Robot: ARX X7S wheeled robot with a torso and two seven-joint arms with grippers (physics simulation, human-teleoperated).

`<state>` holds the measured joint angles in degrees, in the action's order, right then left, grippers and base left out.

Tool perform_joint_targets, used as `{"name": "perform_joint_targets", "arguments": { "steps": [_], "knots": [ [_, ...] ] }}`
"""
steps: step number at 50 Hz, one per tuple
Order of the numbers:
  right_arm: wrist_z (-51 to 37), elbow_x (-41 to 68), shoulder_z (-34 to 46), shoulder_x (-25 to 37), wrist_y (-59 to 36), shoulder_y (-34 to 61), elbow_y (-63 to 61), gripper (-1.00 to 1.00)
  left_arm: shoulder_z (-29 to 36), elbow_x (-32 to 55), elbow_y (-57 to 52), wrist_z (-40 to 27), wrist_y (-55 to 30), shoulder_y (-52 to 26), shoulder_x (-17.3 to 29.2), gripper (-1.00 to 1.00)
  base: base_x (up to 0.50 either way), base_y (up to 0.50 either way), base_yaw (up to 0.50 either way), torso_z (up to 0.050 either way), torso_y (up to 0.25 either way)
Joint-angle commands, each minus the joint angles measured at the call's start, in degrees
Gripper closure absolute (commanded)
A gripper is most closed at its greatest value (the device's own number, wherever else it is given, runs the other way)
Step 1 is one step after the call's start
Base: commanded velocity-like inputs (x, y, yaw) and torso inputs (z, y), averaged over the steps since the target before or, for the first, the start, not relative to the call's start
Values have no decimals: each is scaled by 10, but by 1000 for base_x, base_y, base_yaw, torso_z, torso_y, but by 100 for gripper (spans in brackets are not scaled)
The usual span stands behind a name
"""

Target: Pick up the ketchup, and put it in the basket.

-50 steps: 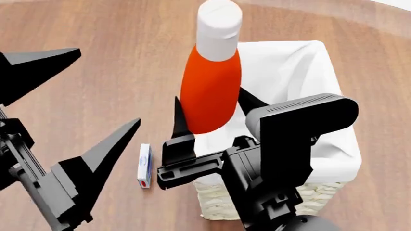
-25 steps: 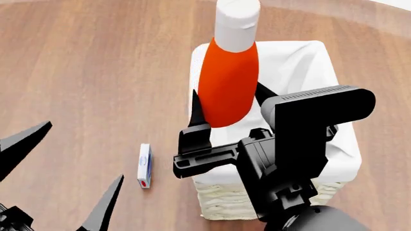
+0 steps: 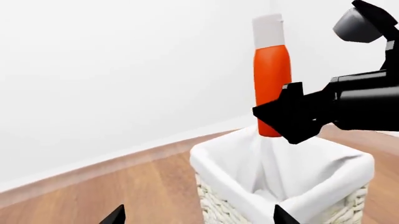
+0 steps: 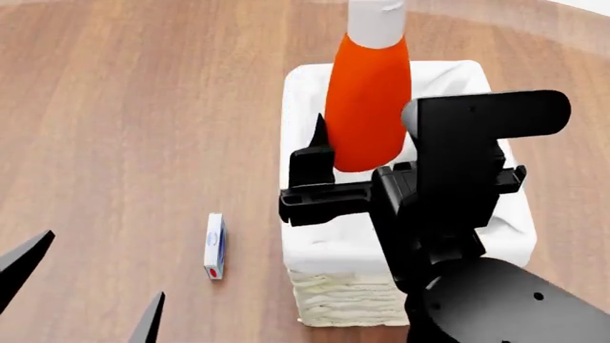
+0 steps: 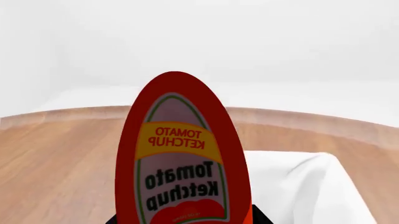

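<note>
My right gripper (image 4: 367, 153) is shut on the ketchup (image 4: 368, 100), an orange-red bottle with a white cap, and holds it upright above the basket (image 4: 303, 250). The basket is cream wicker with a white liner. In the left wrist view the ketchup (image 3: 272, 79) hangs over the basket (image 3: 215, 205) with the right gripper (image 3: 293, 114) round its lower part. The right wrist view shows the ketchup label (image 5: 181, 158) close up and the liner (image 5: 299, 186) beyond it. My left gripper (image 4: 86, 289) is open and empty, low at the left, with only its fingertips (image 3: 116, 215) in view.
A small white and blue box (image 4: 216, 245) lies on the wooden floor to the left of the basket. A white wall (image 3: 124, 70) stands behind the basket. Bare wood floor (image 4: 143, 107) spreads to the left.
My right gripper has carried the ketchup to the right and away, from the basket's left edge to over its inside. My left gripper has dropped back to the lower left.
</note>
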<state>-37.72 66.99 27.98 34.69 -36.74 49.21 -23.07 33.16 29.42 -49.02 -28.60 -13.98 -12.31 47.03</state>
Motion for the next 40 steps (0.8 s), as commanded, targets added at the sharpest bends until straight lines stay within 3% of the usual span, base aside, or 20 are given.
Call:
{"name": "perform_joint_targets", "arguments": {
  "steps": [1, 5, 6, 7, 12, 19, 33, 40],
  "knots": [
    [-24, 25, -20, -14, -64, 65, 35, 100, -32, -13, 32, -3, 36, 18, -17, -100, 0, 0, 0, 0, 0],
    [-34, 43, -27, -16, -73, 76, 48, 100, -34, -13, 48, 1, 51, 23, -20, -100, 0, 0, 0, 0, 0],
    [-72, 56, -14, -15, -114, 96, 64, 100, -35, -12, 46, 1, 51, 23, -20, -100, 0, 0, 0, 0, 0],
    [-42, 47, -22, -17, -88, 88, 59, 100, -34, -13, 44, 0, 49, 23, -19, -100, 0, 0, 0, 0, 0],
    [-61, 73, -24, -20, -110, 102, 76, 100, -37, -6, 36, -4, 48, 23, -17, -100, 0, 0, 0, 0, 0],
    [-128, 186, -30, -37, -178, 140, 146, 100, -44, -4, 36, -7, 51, 27, -11, -100, 0, 0, 0, 0, 1],
    [-230, 270, -7, -59, -251, 212, 243, 100, -45, 1, 30, -9, 52, 26, -11, -100, 0, 0, 0, 0, 0],
    [-240, 290, 5, -73, -271, 242, 283, 100, -44, 4, 30, -1, 63, 28, -12, -100, 0, 0, 0, 0, 0]
  ]
}}
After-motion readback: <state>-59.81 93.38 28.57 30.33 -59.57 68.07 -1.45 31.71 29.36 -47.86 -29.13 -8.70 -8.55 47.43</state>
